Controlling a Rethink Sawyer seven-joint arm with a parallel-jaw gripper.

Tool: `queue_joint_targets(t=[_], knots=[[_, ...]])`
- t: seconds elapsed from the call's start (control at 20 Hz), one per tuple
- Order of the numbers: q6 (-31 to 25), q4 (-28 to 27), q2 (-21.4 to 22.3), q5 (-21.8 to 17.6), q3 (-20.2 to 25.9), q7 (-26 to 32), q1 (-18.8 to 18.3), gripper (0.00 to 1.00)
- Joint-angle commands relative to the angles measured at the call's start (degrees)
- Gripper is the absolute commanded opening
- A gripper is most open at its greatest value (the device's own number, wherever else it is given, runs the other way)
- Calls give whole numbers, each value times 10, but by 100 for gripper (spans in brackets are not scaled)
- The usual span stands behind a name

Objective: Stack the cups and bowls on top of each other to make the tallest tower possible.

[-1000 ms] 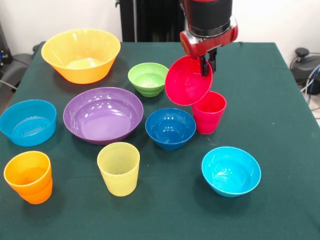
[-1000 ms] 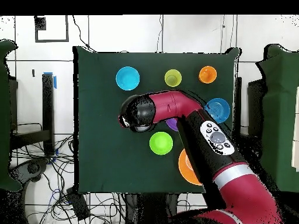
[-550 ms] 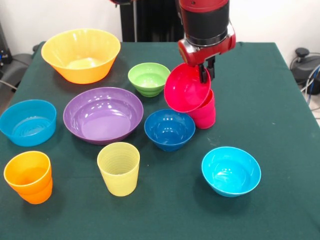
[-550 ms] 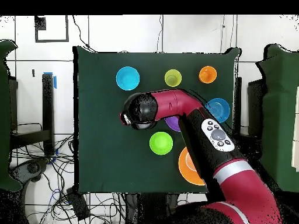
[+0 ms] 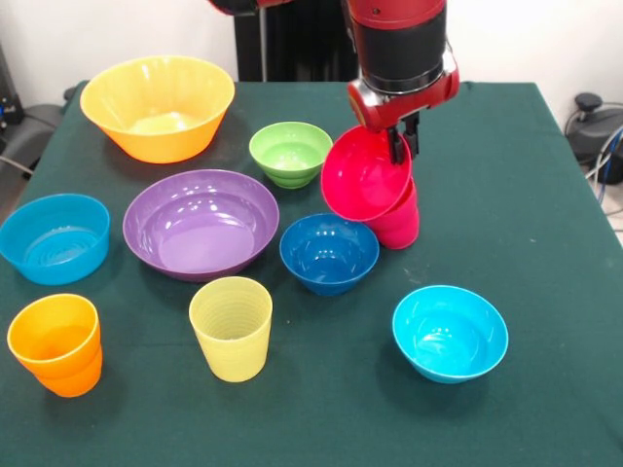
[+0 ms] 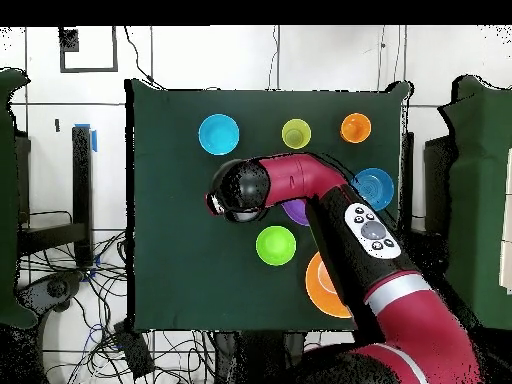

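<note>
The gripper (image 5: pixel 403 146) pinches the glossy red bowl's (image 5: pixel 365 178) rim, tilting it against the smooth red cup (image 5: pixel 399 222).

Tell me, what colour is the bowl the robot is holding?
Red. The bowl hangs tilted from the tool, best seen in the front view.

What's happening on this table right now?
The Sawyer's gripper holds a red bowl by its rim, tilted on edge and pressed against the top of the red cup. The bowl is not seated yet. The other bowls and the yellow cup and orange cup sit separately on the green table, unstacked.
</note>
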State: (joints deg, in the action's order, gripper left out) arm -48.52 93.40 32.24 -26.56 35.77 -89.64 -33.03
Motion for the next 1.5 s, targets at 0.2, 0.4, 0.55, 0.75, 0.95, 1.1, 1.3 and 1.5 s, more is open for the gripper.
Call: queue_joint_targets(t=[0.2,0.4,0.55,0.75,0.95,1.1,1.3,1.5], knots=[[-60,20,61,-13,20,87,-3,0],[-47,29,68,-12,18,75,0,0],[-42,27,65,-13,15,68,3,0],[-45,21,65,-12,15,68,6,0],[-41,19,64,-14,14,67,7,0],[-33,20,63,-17,14,65,9,0],[-30,28,70,-15,14,58,11,0],[-24,46,83,-9,15,43,16,0]])
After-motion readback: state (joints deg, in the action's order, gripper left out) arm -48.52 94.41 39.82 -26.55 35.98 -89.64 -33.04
